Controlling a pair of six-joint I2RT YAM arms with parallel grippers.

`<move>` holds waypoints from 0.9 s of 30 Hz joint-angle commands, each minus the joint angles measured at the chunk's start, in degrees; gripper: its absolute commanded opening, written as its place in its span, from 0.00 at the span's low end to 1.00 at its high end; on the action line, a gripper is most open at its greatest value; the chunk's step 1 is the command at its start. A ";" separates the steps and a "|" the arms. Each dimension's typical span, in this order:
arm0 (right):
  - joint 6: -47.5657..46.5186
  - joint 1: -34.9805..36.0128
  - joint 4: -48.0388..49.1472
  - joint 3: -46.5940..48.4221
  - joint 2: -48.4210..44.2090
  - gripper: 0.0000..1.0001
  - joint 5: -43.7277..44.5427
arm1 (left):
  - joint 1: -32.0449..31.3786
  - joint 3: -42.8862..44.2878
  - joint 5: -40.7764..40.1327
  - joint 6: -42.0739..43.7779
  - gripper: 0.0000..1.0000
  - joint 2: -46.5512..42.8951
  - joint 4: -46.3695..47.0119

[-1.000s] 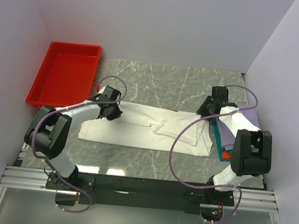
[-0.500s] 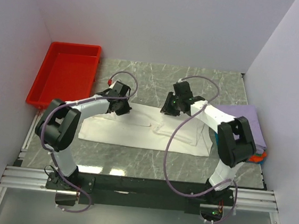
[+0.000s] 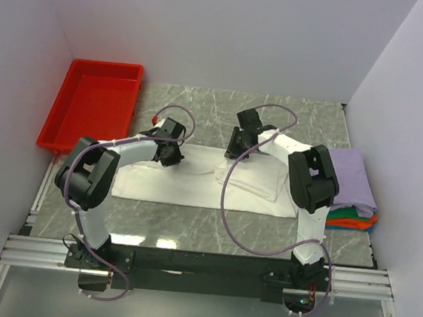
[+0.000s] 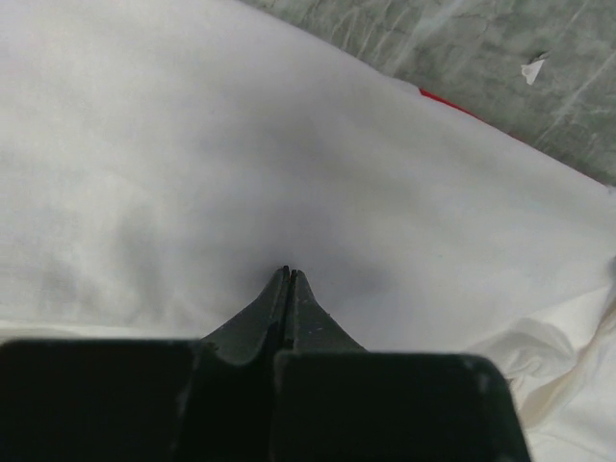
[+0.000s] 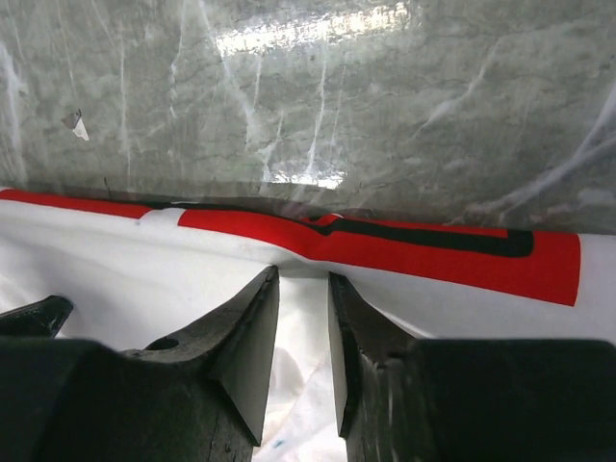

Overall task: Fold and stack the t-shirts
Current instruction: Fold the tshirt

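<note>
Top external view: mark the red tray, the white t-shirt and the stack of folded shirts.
red tray (image 3: 94,108), top external view, on its bare floor.
white t-shirt (image 3: 186,185), top external view, on the flat cloth near its middle.
stack of folded shirts (image 3: 352,177), top external view, on the lavender shirt on top.

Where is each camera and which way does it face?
Top external: above and behind the robot, looking down on table, left arm, right arm, shirt, tray.
Left wrist: on left arm, looking past shut left gripper onto shirt.
Right wrist: on right arm, looking past open right gripper at shirt's far edge and table.
All share the shirt.
</note>
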 commanded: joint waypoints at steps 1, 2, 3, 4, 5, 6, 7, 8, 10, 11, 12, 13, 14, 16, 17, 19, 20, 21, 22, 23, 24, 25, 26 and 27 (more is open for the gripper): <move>0.09 -0.60 -0.90 1.11 -2.23 0.35 2.54 | 0.18 -0.45 -1.79 0.83 0.01 0.07 -0.34; 0.18 -0.78 -0.72 0.67 -2.94 0.35 2.89 | 0.26 -0.54 -1.80 0.74 0.01 0.07 -0.34; 0.09 -1.56 -0.55 -0.03 -3.47 0.36 2.98 | 0.26 -0.63 -1.88 0.91 0.01 -0.02 -0.52; 0.00 -2.01 -0.54 -0.39 -3.91 0.36 2.81 | 0.26 -0.72 -1.97 0.91 0.01 -0.19 -0.61; 0.00 -2.53 -0.37 -0.57 -4.35 0.36 2.81 | 0.26 -0.63 -1.97 0.91 0.01 -0.28 -0.78; -0.08 -3.15 -0.46 -0.74 -4.36 0.36 2.90 | 0.26 -0.72 -1.97 1.00 0.01 -0.54 -0.87; -0.61 -3.85 -0.80 -0.22 -4.01 0.36 2.99 | 0.26 -0.80 -1.97 0.83 0.01 -0.72 -0.87; -0.96 -4.38 -1.24 0.39 -2.87 0.36 2.90 | 0.26 -0.89 -1.97 1.00 0.01 -0.81 -0.78; -1.58 -4.91 -2.30 1.80 -1.72 0.36 3.07 | 0.26 -0.89 -1.97 1.00 0.01 -1.07 -0.87; -2.19 -5.00 -2.56 2.07 -0.50 0.36 3.25 | 0.26 -0.81 -1.97 0.91 0.01 -1.07 -0.87; -2.46 -5.17 -2.83 2.85 0.12 0.36 3.34 | 0.35 -0.63 -1.88 1.09 0.01 -1.07 -1.04; -2.89 -5.61 -3.00 3.30 1.52 0.36 3.86 | 0.35 -0.45 -1.88 1.09 0.01 -1.07 -1.13; -3.07 -5.88 -3.35 3.82 2.23 0.36 3.95 | 0.35 -0.28 -1.88 1.00 0.01 -1.07 -1.31; -3.77 -6.67 -3.88 4.79 3.20 0.36 3.95 | 0.35 -0.19 -1.80 1.18 0.01 -1.07 -1.48; -3.95 -7.54 -4.23 4.97 3.64 0.36 4.21 | 0.35 -0.19 -1.88 1.26 0.01 -1.24 -1.57; -4.74 -8.33 -4.15 5.32 2.86 0.36 4.30 | 0.35 -0.28 -1.53 1.61 0.01 -1.77 -1.23; -5.00 -9.12 -4.32 5.50 2.42 0.37 4.30 | 0.35 -0.28 -1.36 1.70 0.01 -2.04 -1.05; -5.35 -9.65 -4.93 6.28 2.06 0.37 4.65 | 0.35 -0.19 -1.27 1.96 0.01 -2.30 -1.13; -5.88 -10.09 -5.98 6.90 1.02 0.39 4.92 | 0.35 0.07 -1.01 1.97 0.01 -2.39 -1.13; -6.15 -10.88 -6.34 7.77 0.40 0.40 4.92 | 0.35 0.34 -0.83 2.14 0.01 -2.65 -1.31; -6.58 -11.24 -6.87 8.22 -0.13 0.41 5.01 | 0.35 0.69 -0.65 2.49 0.01 -2.83 -1.31; -6.59 -11.41 -7.31 8.48 -1.96 0.41 5.18 | 0.35 1.04 -0.48 2.49 0.01 -3.00 -1.31; -6.68 -11.50 -7.83 8.22 -3.11 0.42 5.18 | 0.35 1.30 -0.04 2.93 0.01 -3.61 -1.31; -6.50 -11.59 -7.75 7.61 -4.43 0.42 5.01 | 0.35 1.65 0.14 3.20 0.02 -3.88 -1.40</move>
